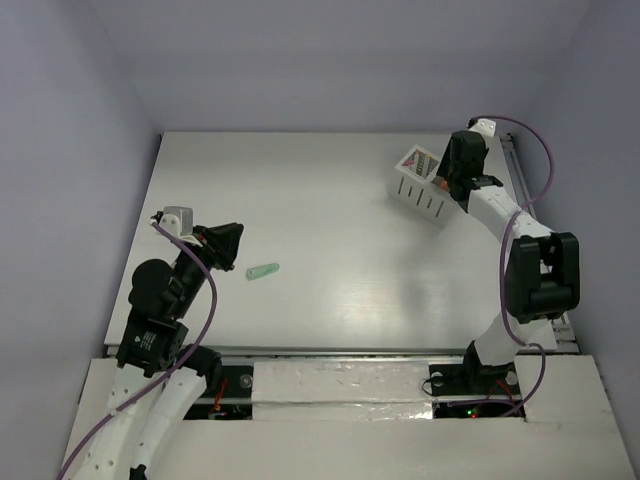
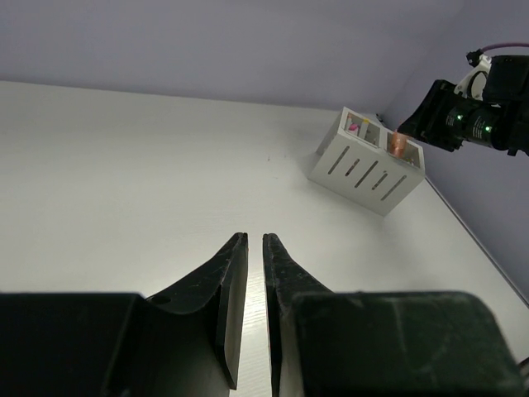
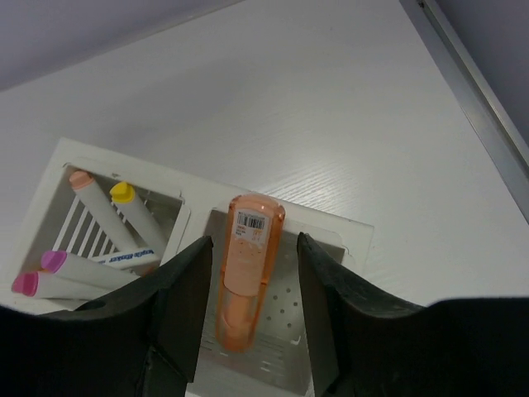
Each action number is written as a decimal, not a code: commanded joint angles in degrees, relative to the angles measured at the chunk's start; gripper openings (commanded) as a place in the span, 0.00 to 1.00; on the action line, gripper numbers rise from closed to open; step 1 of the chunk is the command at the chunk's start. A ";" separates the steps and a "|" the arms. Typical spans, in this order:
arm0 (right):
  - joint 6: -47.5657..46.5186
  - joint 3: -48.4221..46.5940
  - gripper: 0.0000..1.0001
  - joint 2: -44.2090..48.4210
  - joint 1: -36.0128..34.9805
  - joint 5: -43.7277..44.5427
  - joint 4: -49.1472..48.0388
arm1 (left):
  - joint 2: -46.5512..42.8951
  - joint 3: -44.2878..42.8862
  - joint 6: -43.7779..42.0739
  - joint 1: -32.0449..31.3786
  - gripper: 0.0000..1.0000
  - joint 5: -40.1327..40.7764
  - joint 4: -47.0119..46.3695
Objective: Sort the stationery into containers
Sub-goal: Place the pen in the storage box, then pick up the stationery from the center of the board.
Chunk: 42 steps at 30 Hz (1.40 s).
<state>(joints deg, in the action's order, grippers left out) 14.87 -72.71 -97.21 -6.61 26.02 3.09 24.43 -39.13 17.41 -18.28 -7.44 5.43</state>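
Note:
The white slotted holder (image 1: 420, 186) stands at the far right of the table. My right gripper (image 1: 452, 172) hovers over it, open. In the right wrist view the gripper (image 3: 254, 241) straddles a stubby orange piece (image 3: 245, 273) standing in the holder's (image 3: 347, 234) right compartment, and neither finger touches it. Several white pens (image 3: 132, 217) with pink, orange and yellow caps lie in the left compartment. A stubby mint-green piece (image 1: 263, 271) lies on the table at the left. My left gripper (image 1: 226, 246) is shut and empty, just left of it. The left wrist view (image 2: 254, 240) does not show the mint piece.
A metal rail (image 1: 516, 175) runs along the table's right edge beside the holder. Grey walls enclose the table at the back and sides. The left wrist view shows the holder (image 2: 364, 163) and the right gripper (image 2: 450, 120) far across the table.

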 commanded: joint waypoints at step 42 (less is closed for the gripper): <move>-32.27 -37.84 0.86 -35.67 -49.02 -41.32 24.32 | -7.20 -2.70 1.49 -0.26 0.01 18.87 0.37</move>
<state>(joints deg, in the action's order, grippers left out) -13.56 -105.60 -130.39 -53.93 -18.50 20.64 17.34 -40.84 19.35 -18.31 12.27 8.56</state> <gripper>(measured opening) 0.856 0.011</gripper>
